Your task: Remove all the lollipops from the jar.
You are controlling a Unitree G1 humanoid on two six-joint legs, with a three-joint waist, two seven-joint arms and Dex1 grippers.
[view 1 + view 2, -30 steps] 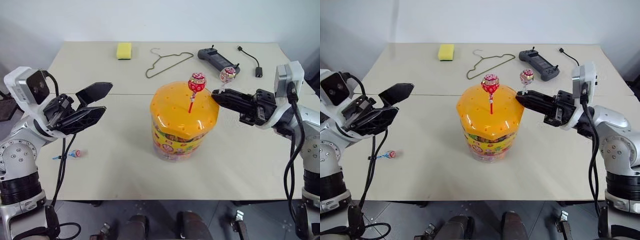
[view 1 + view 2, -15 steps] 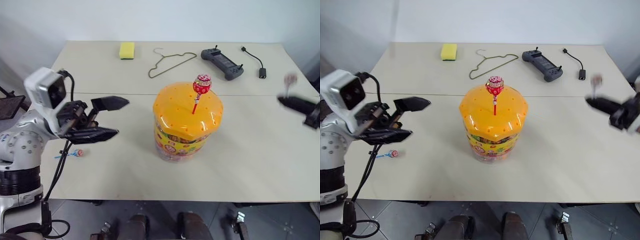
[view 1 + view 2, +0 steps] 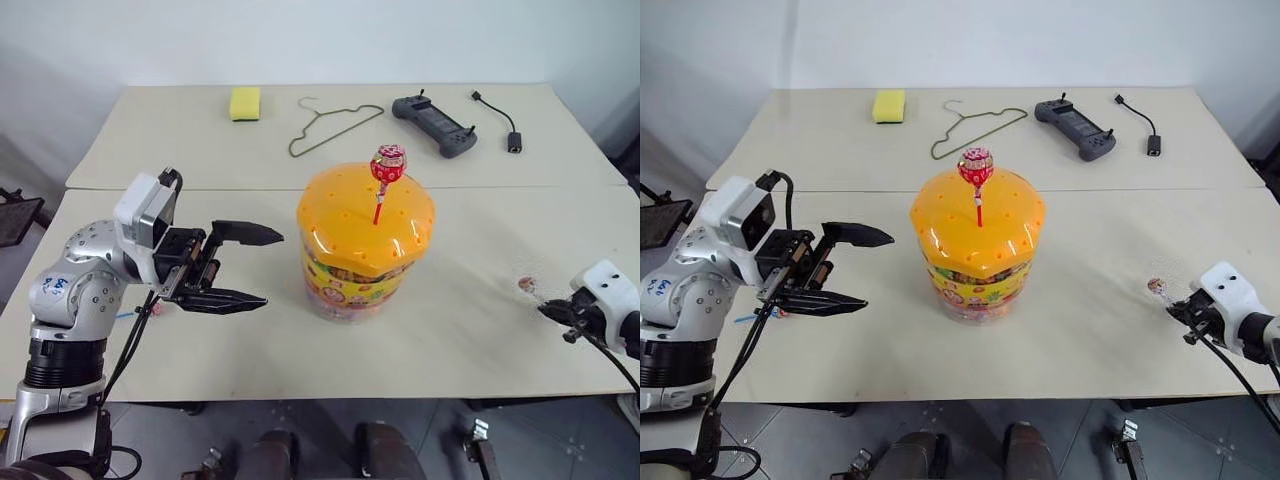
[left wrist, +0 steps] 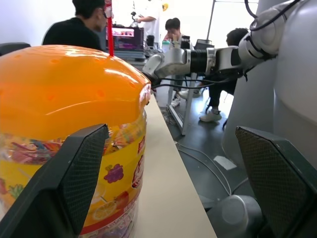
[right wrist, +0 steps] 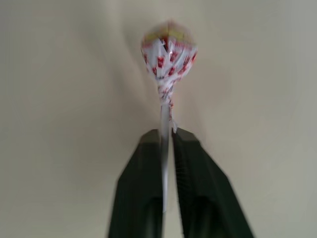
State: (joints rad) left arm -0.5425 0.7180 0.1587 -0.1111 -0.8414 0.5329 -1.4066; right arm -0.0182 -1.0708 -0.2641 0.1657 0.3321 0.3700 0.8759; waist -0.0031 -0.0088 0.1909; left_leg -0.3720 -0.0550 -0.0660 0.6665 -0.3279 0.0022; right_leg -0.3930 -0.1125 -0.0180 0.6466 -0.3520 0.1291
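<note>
the jar (image 3: 364,250) stands mid-counter with a red lollipop (image 3: 387,166) upright in its orange lid. the left pincer (image 3: 250,268), fingers spread wide, hovers just beside the jar on its left, not touching. near the counter (image 3: 470,340)'s right front edge the right pincer (image 5: 167,144) has its fingers nearly together around the white stick of a pink-white lollipop (image 5: 168,48) low over the counter; whether they still pinch it cannot be told.
</note>
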